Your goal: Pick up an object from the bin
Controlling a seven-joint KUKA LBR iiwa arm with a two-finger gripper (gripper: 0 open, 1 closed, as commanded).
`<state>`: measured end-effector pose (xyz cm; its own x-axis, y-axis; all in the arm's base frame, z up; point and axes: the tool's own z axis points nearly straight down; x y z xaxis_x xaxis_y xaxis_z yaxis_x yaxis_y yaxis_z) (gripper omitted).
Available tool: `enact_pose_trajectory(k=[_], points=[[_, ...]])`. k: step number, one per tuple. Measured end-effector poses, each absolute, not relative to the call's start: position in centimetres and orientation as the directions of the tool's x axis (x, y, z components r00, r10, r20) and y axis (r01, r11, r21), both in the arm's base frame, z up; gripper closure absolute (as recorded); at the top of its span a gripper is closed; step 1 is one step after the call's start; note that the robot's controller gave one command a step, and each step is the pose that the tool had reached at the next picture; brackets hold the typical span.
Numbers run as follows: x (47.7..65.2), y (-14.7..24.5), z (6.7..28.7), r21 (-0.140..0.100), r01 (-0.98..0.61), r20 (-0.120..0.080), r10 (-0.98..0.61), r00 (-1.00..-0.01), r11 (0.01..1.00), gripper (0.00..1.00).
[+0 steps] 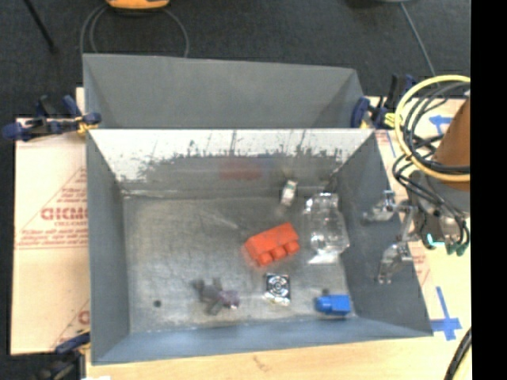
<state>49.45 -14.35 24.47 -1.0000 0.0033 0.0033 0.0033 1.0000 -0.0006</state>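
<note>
Orange block (272,244) loose mid-bin (104,236), ungrasped; end effector (388,237) released, empty, over right wall, seemingly poised for approach.

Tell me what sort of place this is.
Likely a robot-grasping test cell: a grey metal bin holding loose oddments like an orange block and blue piece, the tool over its right wall.

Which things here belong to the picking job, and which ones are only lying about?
Job: bin; gripper, open above its right wall; clear plastic piece and blue piece, nearest it; orange block; black-and-white piece; grey-purple piece; small silver piece.
Lying about: clamps; orange-black devices and their cables outside the bin.
</note>
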Motion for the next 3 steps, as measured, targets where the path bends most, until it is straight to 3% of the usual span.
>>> enact_pose_trajectory(k=[1,2,3], points=[[49.3,-15.9,7.3,0.005,-0.364,-0.008,-0.364,-0.931,0.931,0.00],[48.9,-13.1,7.4,-0.013,-0.443,-0.012,-0.443,-0.896,0.896,0.00],[47.9,-11.7,10.1,-0.004,-0.650,-0.004,-0.650,-0.760,0.760,0.00]])
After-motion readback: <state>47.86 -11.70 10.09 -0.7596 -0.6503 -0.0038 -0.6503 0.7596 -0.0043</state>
